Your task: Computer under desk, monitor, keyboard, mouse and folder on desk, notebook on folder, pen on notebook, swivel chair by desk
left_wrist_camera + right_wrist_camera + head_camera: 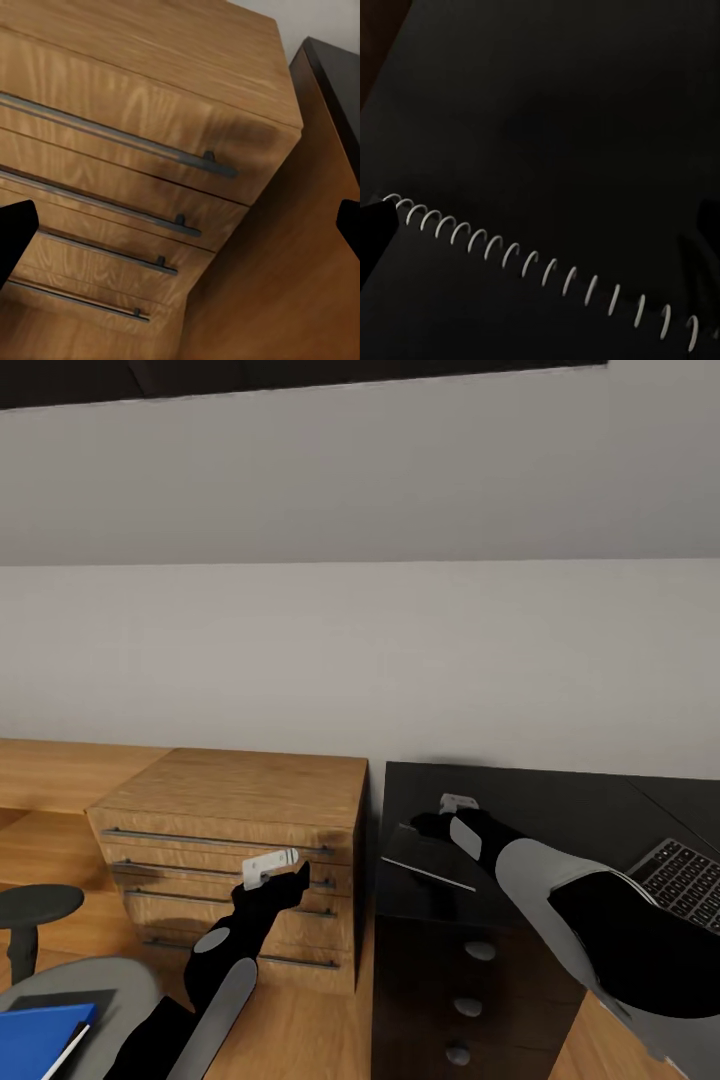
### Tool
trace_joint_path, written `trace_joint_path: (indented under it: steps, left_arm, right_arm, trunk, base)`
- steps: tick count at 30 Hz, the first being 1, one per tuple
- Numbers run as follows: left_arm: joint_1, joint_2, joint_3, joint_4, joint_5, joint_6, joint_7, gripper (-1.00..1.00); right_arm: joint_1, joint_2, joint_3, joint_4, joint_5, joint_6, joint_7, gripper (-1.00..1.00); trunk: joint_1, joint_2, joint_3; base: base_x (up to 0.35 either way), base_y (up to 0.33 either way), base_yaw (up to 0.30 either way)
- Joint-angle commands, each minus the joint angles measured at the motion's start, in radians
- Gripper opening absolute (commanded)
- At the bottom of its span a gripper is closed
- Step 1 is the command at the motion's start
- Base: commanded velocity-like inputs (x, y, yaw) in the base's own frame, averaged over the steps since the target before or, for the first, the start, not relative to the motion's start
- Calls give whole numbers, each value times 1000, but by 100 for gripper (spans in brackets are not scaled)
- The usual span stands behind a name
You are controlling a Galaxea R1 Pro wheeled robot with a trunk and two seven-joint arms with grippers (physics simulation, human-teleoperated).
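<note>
A black spiral notebook [420, 857] lies on the near left corner of the black desk [560, 810]; its white coil [532, 266] runs across the right wrist view. Just above it hovers my right gripper [420, 825] [540, 225], open, with nothing between its fingers. A blue folder [40, 1040] rests on the grey swivel chair [90, 980] at the lower left. A silver keyboard [685, 880] sits on the desk at the right, partly behind my right arm. My left gripper [298, 878] [180, 232] is open in front of the wooden dresser [240, 800].
The dresser stands between the chair and the desk, its drawer handles [120, 139] facing me. The desk's front has round knobs [480, 950]. A plain wall rises behind everything. The chair's armrest [35, 905] sticks up at the left edge.
</note>
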Motion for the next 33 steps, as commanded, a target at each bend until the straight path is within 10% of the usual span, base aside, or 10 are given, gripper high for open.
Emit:
trace_joint_path:
  steps: [1, 24, 33]
  left_arm:
    - [-1, 1, -2, -1, 8, 2, 10, 100]
    - [-1, 0, -1, -6, 8, -1, 10, 100]
    - [-1, 0, -1, -6, 8, -1, 11, 100]
  right_arm:
    - [-1, 0, 8, -1, -8, 4, 0, 100]
    - [-1, -2, 7, -1, -10, 35, 0, 100]
    - [-1, -1, 8, -1, -11, 55, 0, 100]
  trunk:
    - [0, -1, -1]
    - [0, -1, -1]
    - [35, -64, -29]
  base:
    - [66, -9, 0]
    - [8, -1, 0]
    - [0, 0, 0]
